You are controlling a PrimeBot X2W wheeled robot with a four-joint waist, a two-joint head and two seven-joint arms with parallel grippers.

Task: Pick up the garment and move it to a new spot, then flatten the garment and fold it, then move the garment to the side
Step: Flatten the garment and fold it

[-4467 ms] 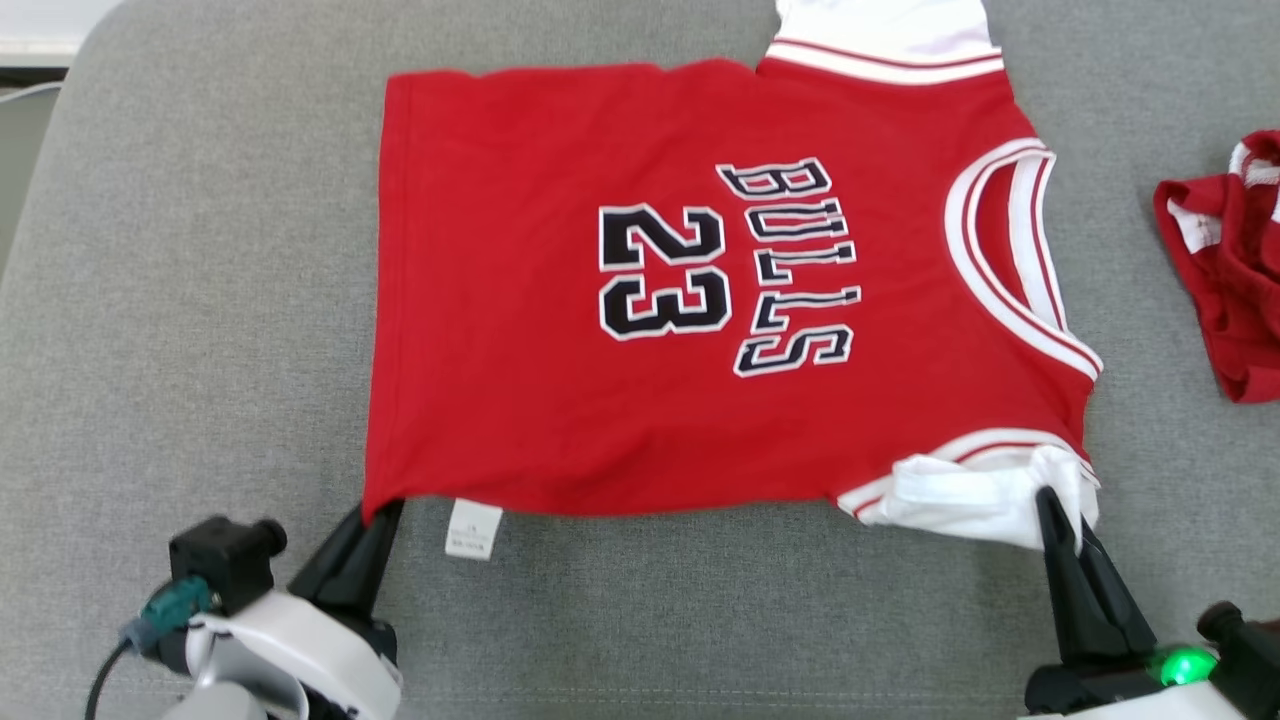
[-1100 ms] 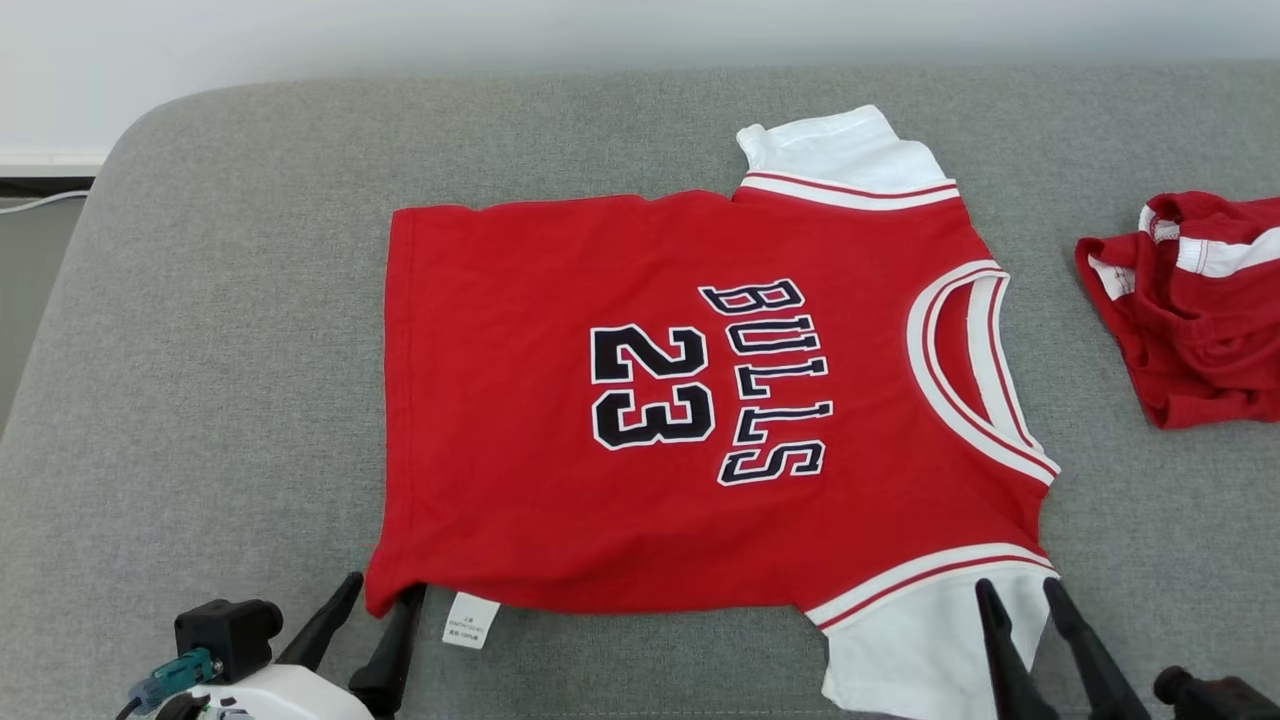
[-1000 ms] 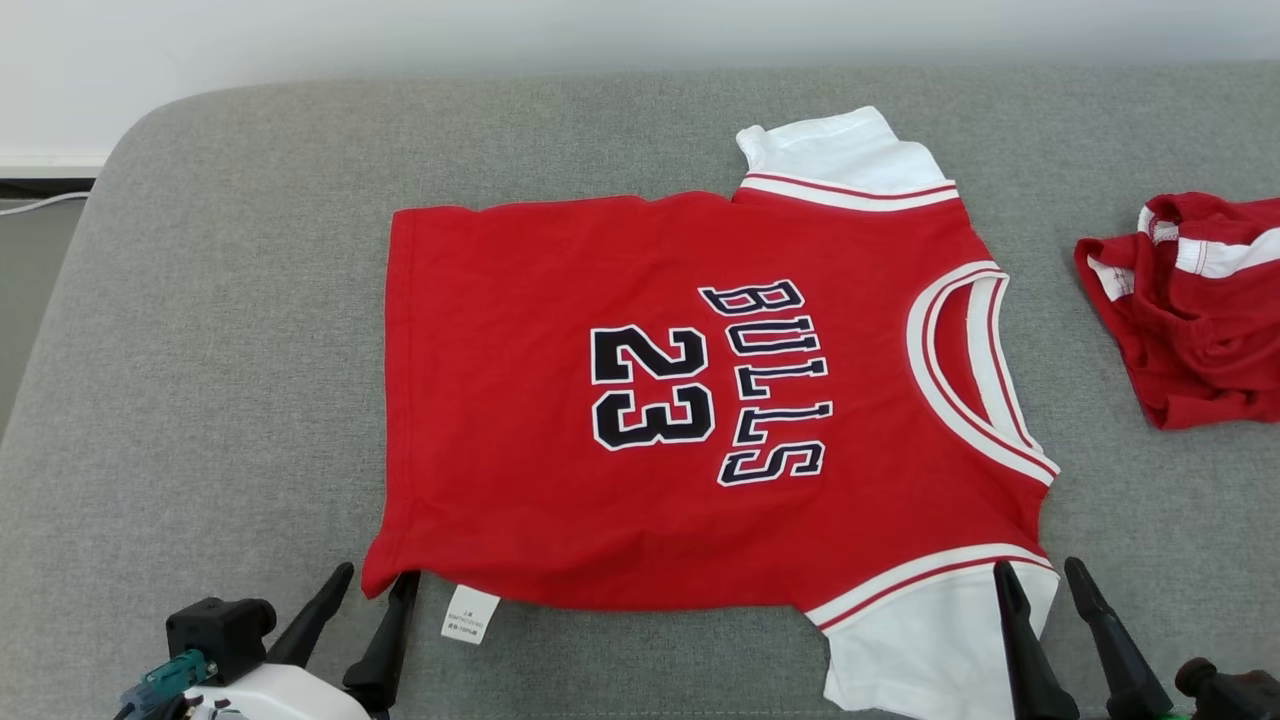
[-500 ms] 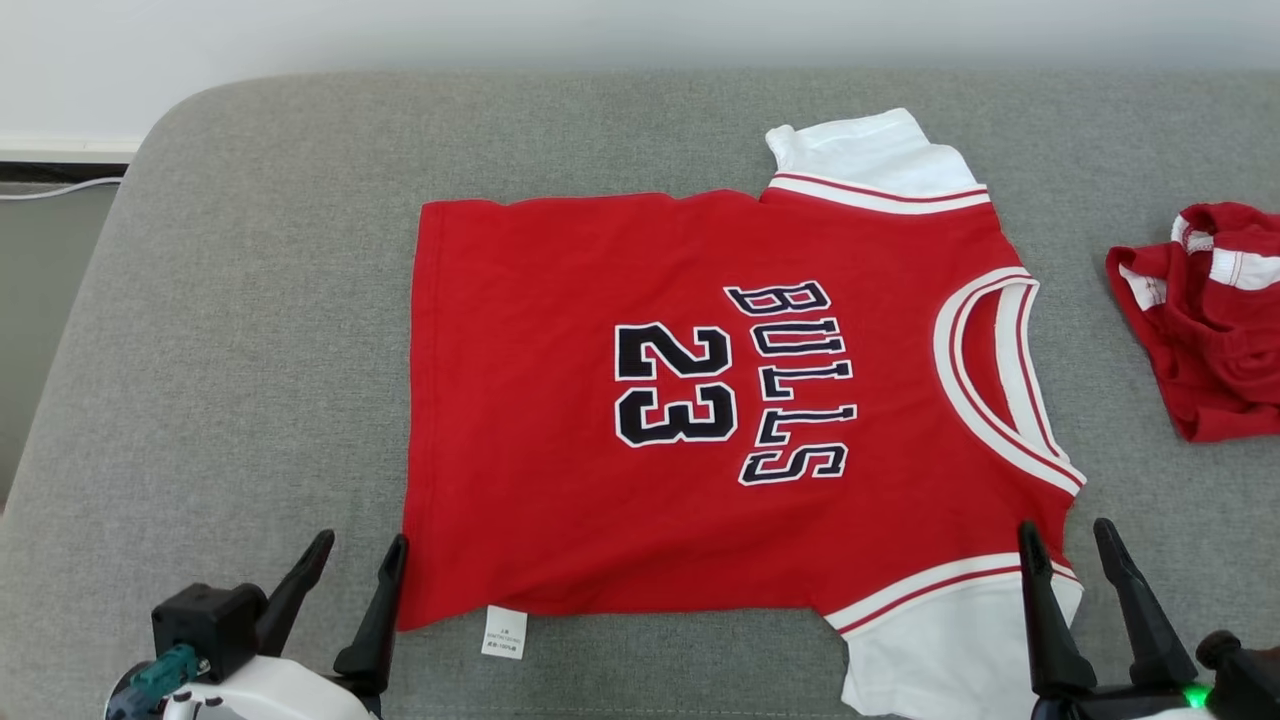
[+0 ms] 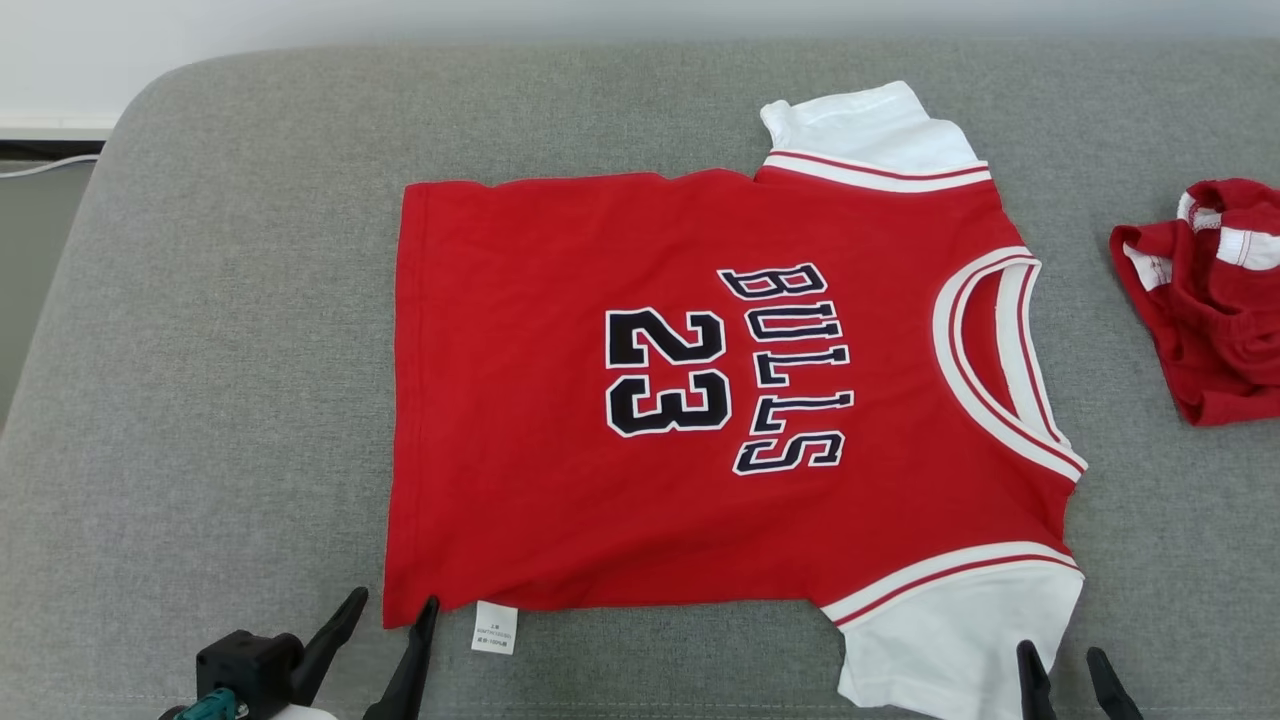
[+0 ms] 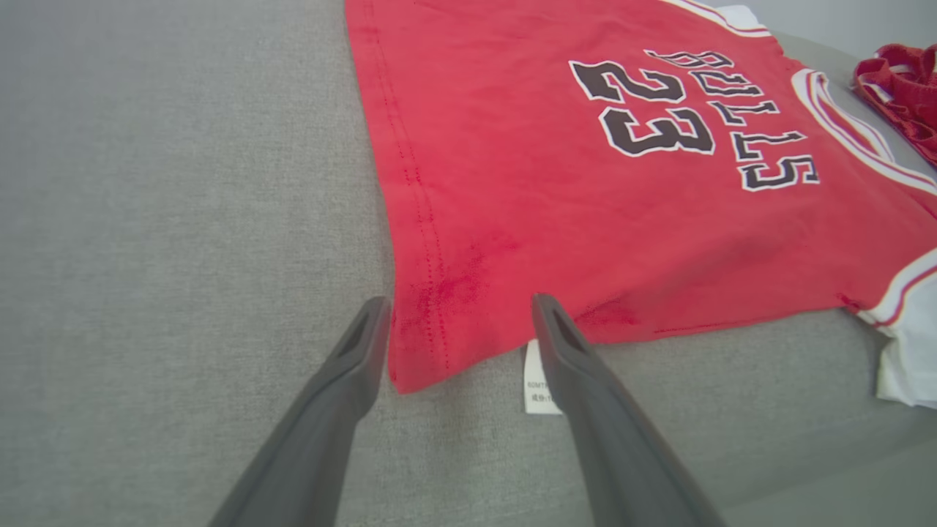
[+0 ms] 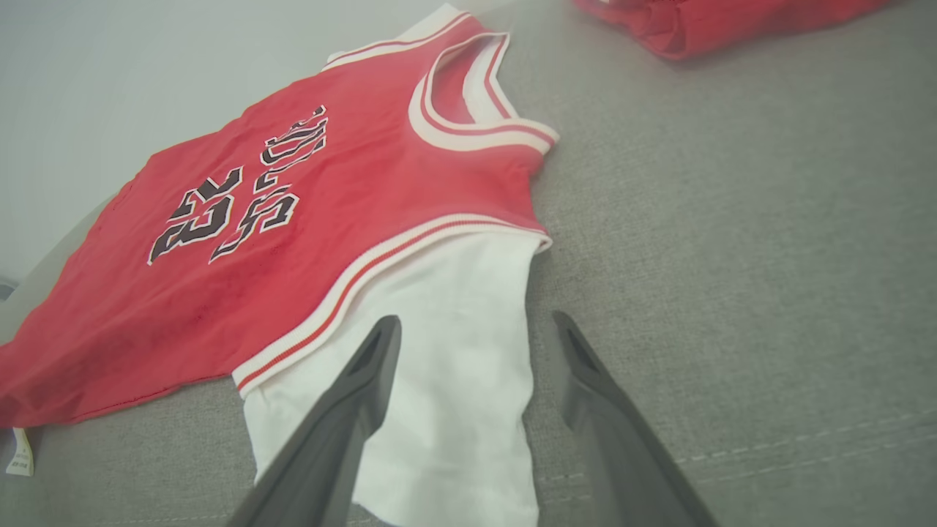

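- So, far left is just the grey fabric cushion (image 5: 200,350) that everything sits on, a broad soft seat with spare room on that side.
- Next comes the left gripper (image 5: 396,598), its two dark fingers spread apart and holding nothing. In the left wrist view they straddle the near hem corner (image 6: 417,351), one finger outside the hem and one beside the small white care label (image 6: 538,380). I can't tell if they touch the cloth.
- My guess is it's parked there because that corner is the easy handle for starting a fold.
- In the middle lies the red jersey (image 5: 560,400), a soft knit top with white sleeves and black BULLS 23 lettering. It's spread flat, print up, with the hem to the left and the white-striped neckline (image 5: 1000,360) to the right, so the flattening looks pretty much done and the fold hasn't started.
- Then the near white sleeve (image 5: 960,630) sticks out toward the robot, smooth and uncreased.
- The right gripper (image 7: 476,320) has its fingers apart too, empty, one tip over that sleeve's edge and one over bare cushion. It probably mirrors the left so both ends of the near edge can lift together.
- Far right, a crumpled red garment with white trim (image 5: 1215,320) sits well apart from the jersey.
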